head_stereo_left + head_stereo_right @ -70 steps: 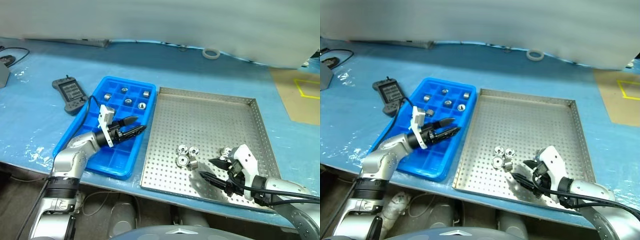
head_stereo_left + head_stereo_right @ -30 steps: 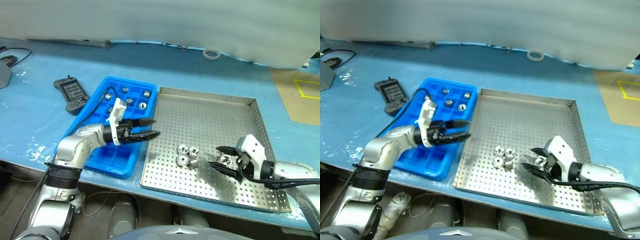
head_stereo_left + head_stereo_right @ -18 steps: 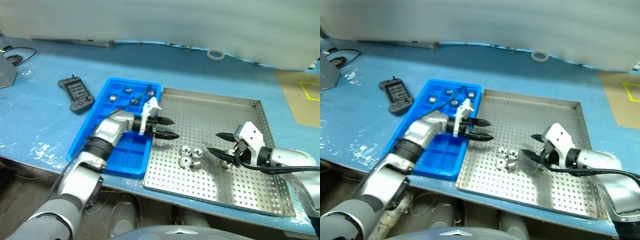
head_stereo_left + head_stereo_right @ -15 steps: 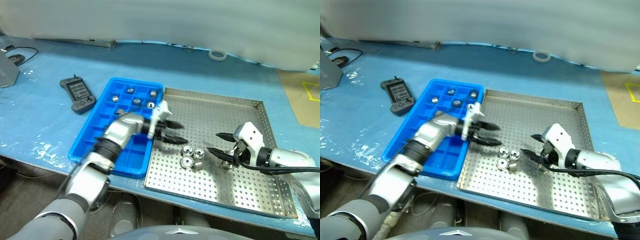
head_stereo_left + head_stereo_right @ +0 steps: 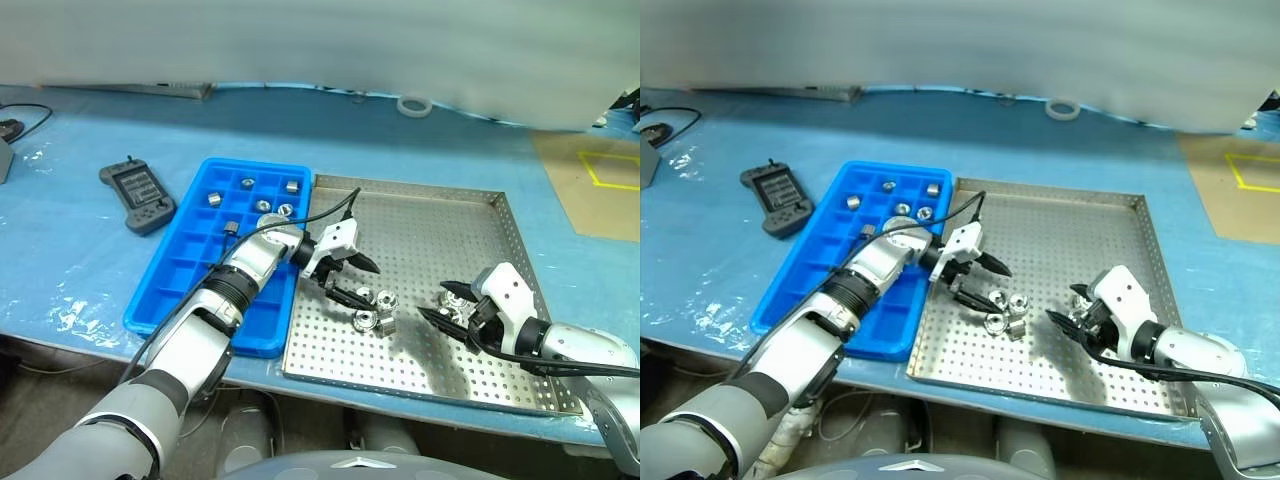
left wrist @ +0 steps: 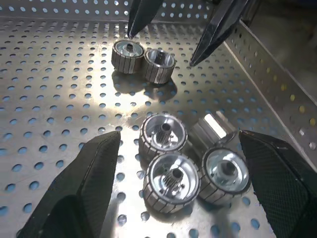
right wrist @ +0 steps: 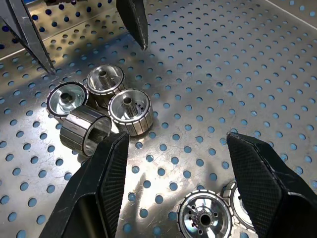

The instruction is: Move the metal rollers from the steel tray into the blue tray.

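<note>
Jaws released on both: left gripper (image 5: 355, 280) beside four-roller cluster (image 5: 373, 309), right gripper (image 5: 447, 303) straddling two more metal rollers (image 7: 208, 216). All on steel tray (image 5: 430, 215); several rollers in blue tray (image 5: 180, 285). Handheld controller (image 5: 135, 193) on tabletop.

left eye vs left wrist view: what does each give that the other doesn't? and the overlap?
Left eye view: the blue tray with several metal rollers in its far compartments, a black handheld controller, a white tape ring.
Left wrist view: close detail, namely the toothed bore of the nearest roller and one roller lying on its side.
Both: the steel tray, the cluster of four rollers in front of the open left claw, and a pair of rollers by the open right claw.
</note>
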